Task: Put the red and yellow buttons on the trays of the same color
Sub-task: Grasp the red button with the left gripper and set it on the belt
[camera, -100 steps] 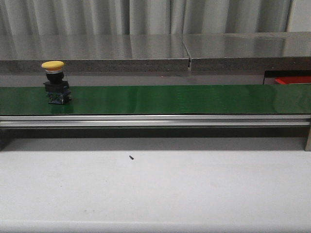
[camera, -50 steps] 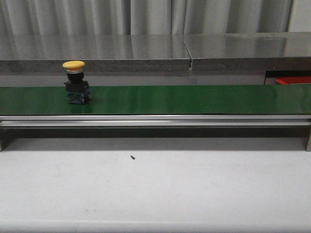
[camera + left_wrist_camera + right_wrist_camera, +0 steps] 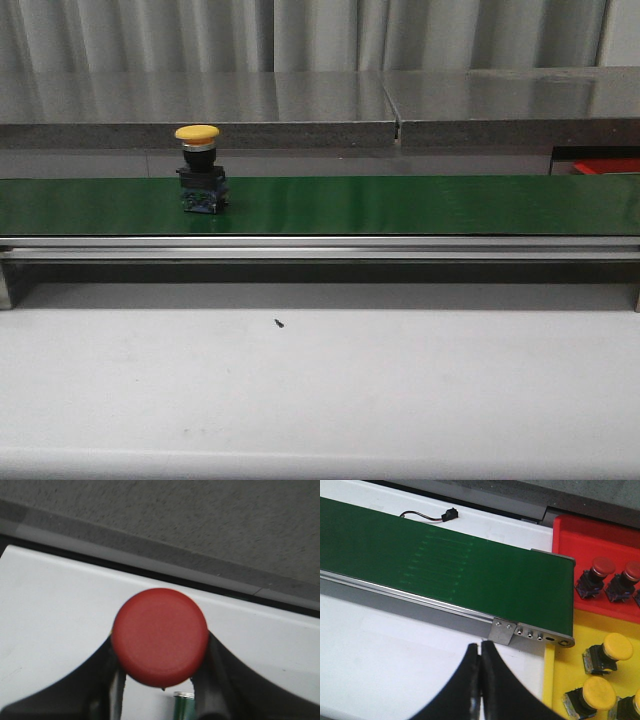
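A yellow button point(image 3: 198, 170) with a black base stands upright on the green conveyor belt point(image 3: 400, 203), left of centre. My left gripper point(image 3: 160, 645) is shut on a red button point(image 3: 160, 636), whose round cap fills the gap between the black fingers point(image 3: 107, 680). My right gripper point(image 3: 480, 652) is shut and empty, over the white table just before the belt's end point(image 3: 535, 632). Beside that end lie a red tray point(image 3: 580, 535) holding red buttons point(image 3: 596, 572) and a yellow tray point(image 3: 559, 672) holding yellow buttons point(image 3: 611, 651). Neither gripper shows in the front view.
The belt's aluminium rail point(image 3: 320, 248) runs across the front view, with a grey counter point(image 3: 300, 110) behind it. A small dark speck point(image 3: 279, 323) lies on the white table. A black connector with a wire point(image 3: 449, 515) sits behind the belt.
The yellow button has travelled to the right along the belt, from the far left toward the centre. Nothing else in the front view has moved.
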Controlling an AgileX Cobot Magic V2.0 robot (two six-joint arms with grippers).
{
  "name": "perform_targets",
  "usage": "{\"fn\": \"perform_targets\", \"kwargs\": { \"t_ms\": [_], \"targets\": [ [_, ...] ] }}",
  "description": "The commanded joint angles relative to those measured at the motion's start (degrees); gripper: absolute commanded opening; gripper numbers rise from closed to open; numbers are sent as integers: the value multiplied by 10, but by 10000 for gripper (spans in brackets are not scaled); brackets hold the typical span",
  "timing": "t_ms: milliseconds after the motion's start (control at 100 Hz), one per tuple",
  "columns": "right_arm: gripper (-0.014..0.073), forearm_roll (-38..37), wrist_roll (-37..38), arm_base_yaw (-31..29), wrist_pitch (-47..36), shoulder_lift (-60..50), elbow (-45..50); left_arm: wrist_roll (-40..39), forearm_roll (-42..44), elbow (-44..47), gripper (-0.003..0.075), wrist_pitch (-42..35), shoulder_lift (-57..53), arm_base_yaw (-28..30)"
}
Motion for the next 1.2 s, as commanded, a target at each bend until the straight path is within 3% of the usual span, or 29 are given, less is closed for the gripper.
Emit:
{"fn": "perform_targets", "kwargs": {
  "t_ms": [0,350,550,1190],
  "targets": [
    [-99,1,1,-3,-44,-2,-14,2,-19,7,-19,-16,-78,-20],
    [-99,1,1,-3,-44,-2,-14,2,13,269,-19,-114,-245,-111],
    [-99,1,1,-3,-44,-2,-14,2,14,373,-19,-155,-259,-130],
    [-99,1,1,-3,-44,-2,-14,5,-10,400,-19,-241,-178,-130]
  ]
}}
